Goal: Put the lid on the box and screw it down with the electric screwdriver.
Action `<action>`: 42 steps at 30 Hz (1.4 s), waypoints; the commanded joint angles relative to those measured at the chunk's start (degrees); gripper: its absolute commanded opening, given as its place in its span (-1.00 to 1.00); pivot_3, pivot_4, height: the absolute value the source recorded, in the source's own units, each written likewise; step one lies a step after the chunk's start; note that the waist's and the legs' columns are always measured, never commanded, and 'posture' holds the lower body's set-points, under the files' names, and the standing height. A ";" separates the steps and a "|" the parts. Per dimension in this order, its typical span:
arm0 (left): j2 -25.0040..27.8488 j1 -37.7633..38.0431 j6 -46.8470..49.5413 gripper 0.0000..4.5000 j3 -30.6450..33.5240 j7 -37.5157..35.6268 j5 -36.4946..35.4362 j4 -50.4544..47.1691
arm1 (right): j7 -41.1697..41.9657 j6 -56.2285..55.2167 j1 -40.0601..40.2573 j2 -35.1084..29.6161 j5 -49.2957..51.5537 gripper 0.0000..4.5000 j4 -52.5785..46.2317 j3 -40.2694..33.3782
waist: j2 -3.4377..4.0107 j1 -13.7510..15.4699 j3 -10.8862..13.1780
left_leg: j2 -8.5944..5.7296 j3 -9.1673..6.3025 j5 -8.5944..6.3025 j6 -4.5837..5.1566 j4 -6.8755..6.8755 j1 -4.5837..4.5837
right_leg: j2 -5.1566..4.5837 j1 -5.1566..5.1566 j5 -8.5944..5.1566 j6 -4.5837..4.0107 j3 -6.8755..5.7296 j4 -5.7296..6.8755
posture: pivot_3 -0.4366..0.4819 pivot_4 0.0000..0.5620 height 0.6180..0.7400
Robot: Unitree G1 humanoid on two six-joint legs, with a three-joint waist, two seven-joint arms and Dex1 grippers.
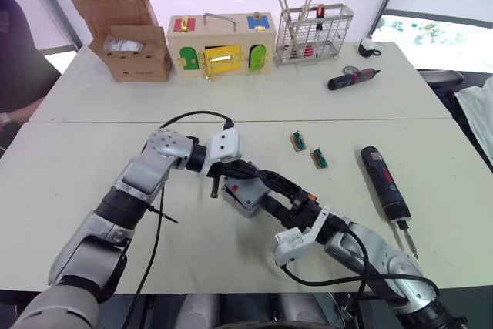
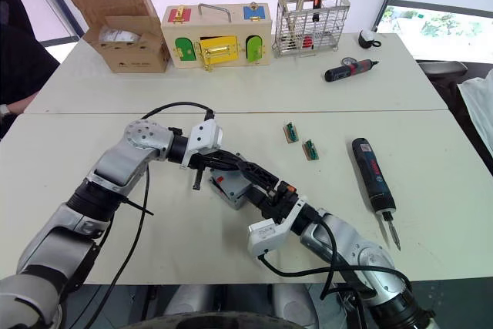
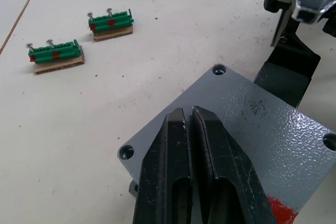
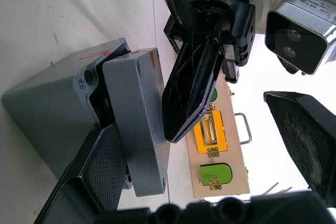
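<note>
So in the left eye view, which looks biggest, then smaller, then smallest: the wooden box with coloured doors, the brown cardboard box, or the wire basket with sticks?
1. Wooden box with coloured doors and brown cardboard box: look about alike.
2. Wire basket with sticks: smallest.

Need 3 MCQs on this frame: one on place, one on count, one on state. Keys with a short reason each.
1. Where does the electric screwdriver lie?
A. on the table to the robot's right
B. in the wire basket
C. in the cardboard box

2. How many small green terminal blocks lie on the table?
A. one
B. two
C. four

3. How does the lid sit on the box?
A. flush and closed
B. tilted, with a gap
C. apart from it

Key: 1 A, it lies flat beside the right arm. 2 B, a pair shows in the left wrist view. 3 B, the right wrist view shows a dark gap under one edge.
</note>
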 commanded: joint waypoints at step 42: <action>3.07 6.24 3.59 -0.91 -2.14 0.70 4.56 1.99 | 17.33 -7.00 -4.27 -9.32 17.61 0.98 -2.35 -2.91 | 0.01 0.15 -0.02 | 0.05 -0.06 -0.04 0.06 -0.67 0.82 | -0.10 0.82 -0.02 -0.03 0.02 -0.77 | -0.05 -0.47 1.00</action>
